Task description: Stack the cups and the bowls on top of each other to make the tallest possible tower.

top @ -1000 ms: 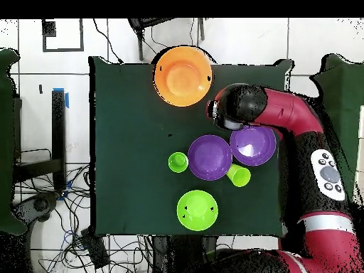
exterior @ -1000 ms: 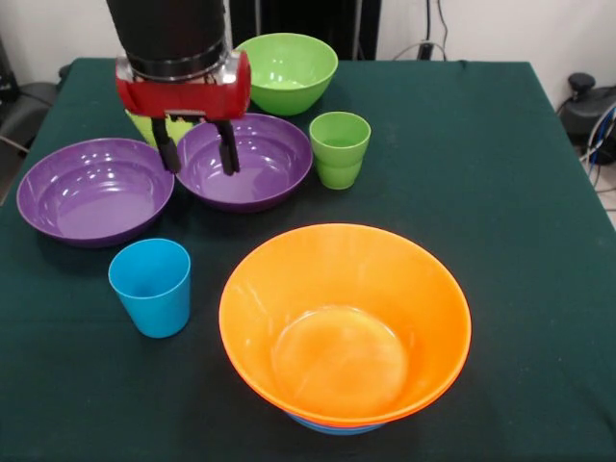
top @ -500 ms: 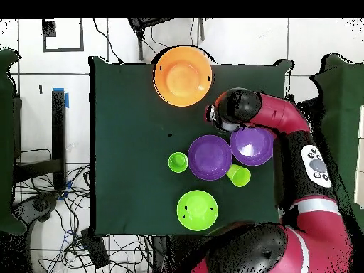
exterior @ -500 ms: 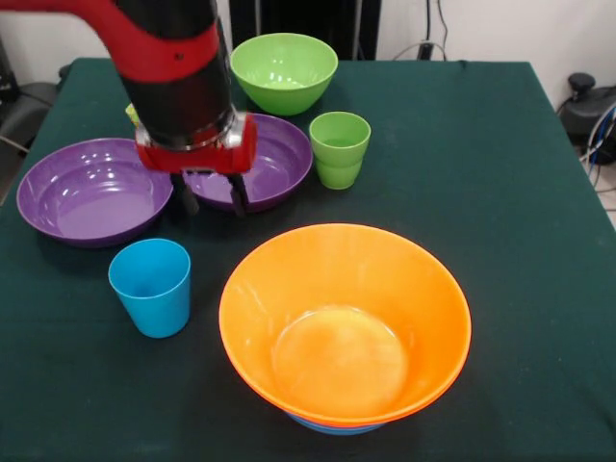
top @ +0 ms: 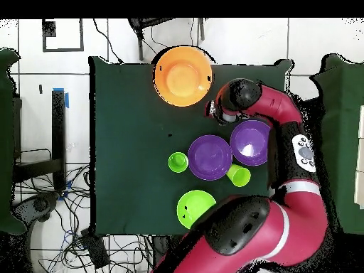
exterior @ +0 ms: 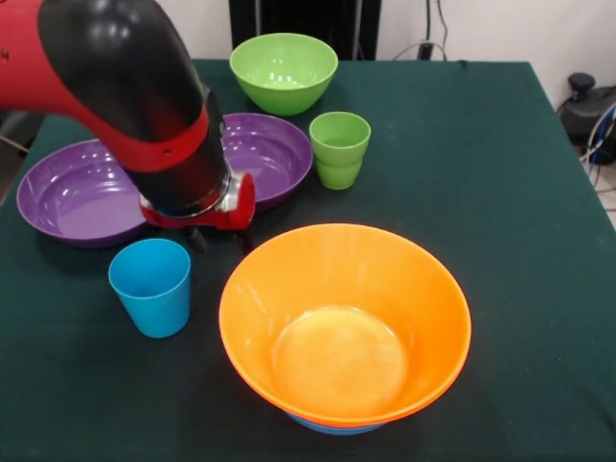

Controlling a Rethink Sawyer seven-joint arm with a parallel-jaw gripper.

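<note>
Seemingly, blue cup (exterior: pixel 150 286) just beside claw (exterior: pixel 218 239).

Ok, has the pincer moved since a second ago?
Yes. In the front view the pincer has come almost straight down, now low between the blue cup and the orange bowl.

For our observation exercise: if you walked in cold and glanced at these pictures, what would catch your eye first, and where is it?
The big orange bowl at the front of the table, sitting on something blue that peeks out beneath it. Next, the bulky red and black arm leaning in from the upper left, partly covering two purple bowls. Its gripper hangs low between the sky blue cup and the orange bowl.
</note>
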